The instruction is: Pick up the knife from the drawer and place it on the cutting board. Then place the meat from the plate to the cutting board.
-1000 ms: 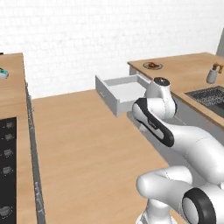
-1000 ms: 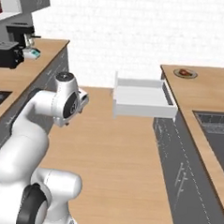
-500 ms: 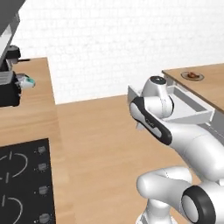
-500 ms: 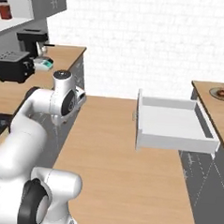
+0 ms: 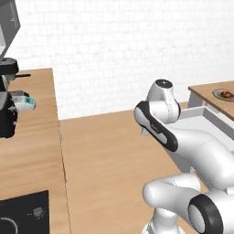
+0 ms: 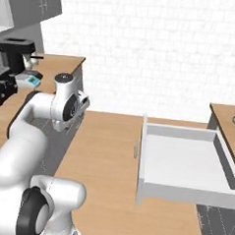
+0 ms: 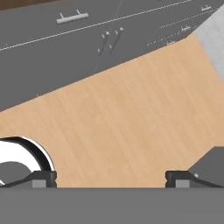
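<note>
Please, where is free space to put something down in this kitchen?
The open drawer shows a bare white bottom between its walls. The wooden counter is free between the dark appliance and the stovetop. Its far end is crowded.

Drawer (image 6: 183, 163) stands open, its inside bare; floor (image 6: 107, 158) beside it unobstructed

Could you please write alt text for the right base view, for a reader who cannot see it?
A wide white drawer stands pulled open at right, its visible floor bare. The white robot arm rises at lower left, over a light wood floor, with a black coffee machine on the far left counter.
</note>
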Controlling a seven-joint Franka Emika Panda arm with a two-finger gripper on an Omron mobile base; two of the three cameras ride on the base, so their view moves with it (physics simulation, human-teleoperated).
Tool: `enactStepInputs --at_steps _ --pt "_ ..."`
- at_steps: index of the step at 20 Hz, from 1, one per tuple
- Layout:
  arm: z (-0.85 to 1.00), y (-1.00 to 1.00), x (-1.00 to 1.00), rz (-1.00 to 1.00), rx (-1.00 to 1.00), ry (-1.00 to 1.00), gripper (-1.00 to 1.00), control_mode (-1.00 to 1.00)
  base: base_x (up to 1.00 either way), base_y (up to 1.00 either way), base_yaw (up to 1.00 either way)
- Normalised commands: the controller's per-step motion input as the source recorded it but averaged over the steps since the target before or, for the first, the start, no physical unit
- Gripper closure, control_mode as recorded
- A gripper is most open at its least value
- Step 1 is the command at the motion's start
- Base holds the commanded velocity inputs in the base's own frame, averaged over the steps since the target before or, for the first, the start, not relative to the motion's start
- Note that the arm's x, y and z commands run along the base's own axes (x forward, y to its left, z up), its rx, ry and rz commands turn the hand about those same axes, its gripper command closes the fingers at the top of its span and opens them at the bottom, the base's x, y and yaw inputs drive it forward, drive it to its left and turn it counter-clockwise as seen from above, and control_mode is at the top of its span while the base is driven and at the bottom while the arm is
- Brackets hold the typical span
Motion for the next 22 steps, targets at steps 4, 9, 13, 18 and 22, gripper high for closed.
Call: enactStepInputs --at_steps 4,9,13,18,22 --pt "0.00 0.00 0.00 0.00 0.00 0.00 -1.00 1.00 1.00 0.05 0.00" --pt "0.00 0.00 0.00 0.00 0.00 0.00 -1.00 1.00 1.00 0.04 0.00" --pt "0.00 0.00 0.00 0.00 0.00 0.00 -1.00 1.00 1.00 0.00 0.00" --pt "0.00 0.00 0.00 0.00 0.00 0.00 -1.00 1.00 1.00 0.03 0.00" --pt "0.00 0.00 0.00 0.00 0.00 0.00 -1.00 1.00 1.00 0.06 0.00"
